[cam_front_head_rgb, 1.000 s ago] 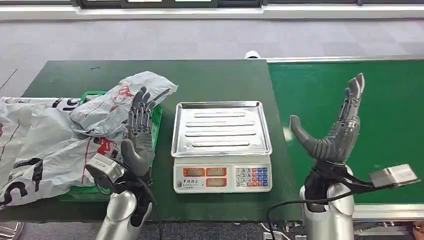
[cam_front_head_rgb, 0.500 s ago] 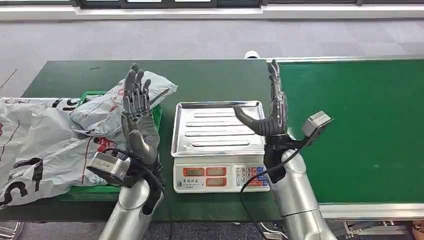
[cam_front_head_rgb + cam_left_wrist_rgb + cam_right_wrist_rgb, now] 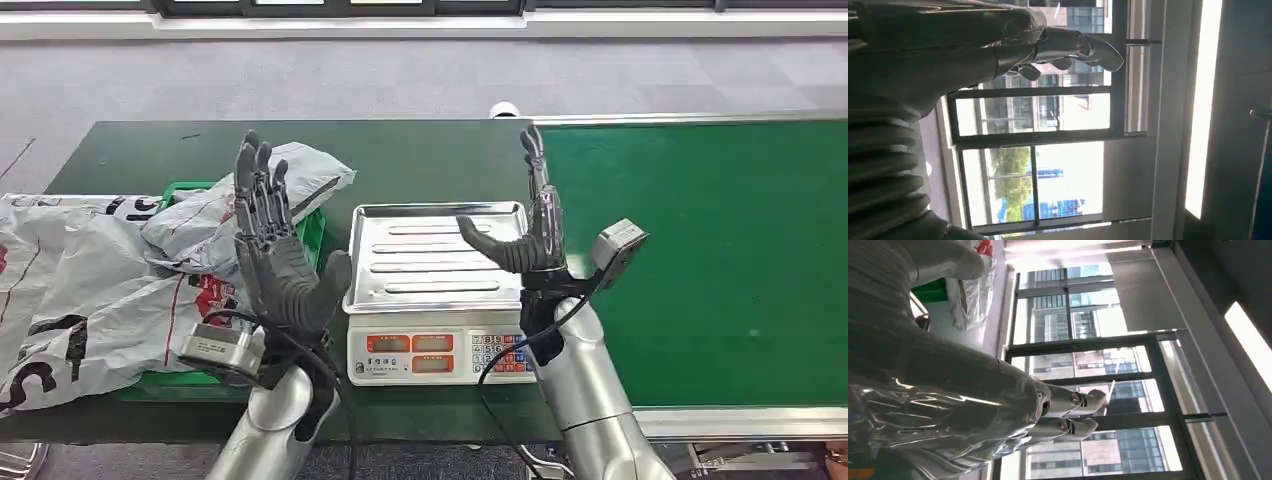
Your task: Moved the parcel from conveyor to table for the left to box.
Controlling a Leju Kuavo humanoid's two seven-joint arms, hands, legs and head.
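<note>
Grey floor lay beyond a dark green table [image 3: 420, 160]; a bright green conveyor [image 3: 720, 250] adjoined the table on the robot's right side; tall windows with city buildings behind them showed in both wrist views.

Item, scale [image 3: 443, 295]: white body with orange displays and a keypad on its front, topped by a bare ribbed steel tray [image 3: 440, 255]; stood at the middle of the table, between the two arms.

Item, green bin [image 3: 313, 232]: stood just left of the scale; largely covered by parcels.

Item, parcel [image 3: 205, 220]: grey-white plastic mailing bag with red and black print, crumpled; lay on top of the green bin, its upper corner reaching toward the far side of the table; more grey bags [image 3: 70, 290] of the same kind were heaped beside it to the left, spilling toward the table's edge.

Item, left hand [image 3: 275, 255]: raised upright in front of the bin and the parcel, fingers straight and spread apart, thumb out toward the scale; held nothing.

Item, right hand [image 3: 525, 225]: raised upright over the right side of the steel tray, fingers straight and pointing up, thumb out toward the left; held nothing.
</note>
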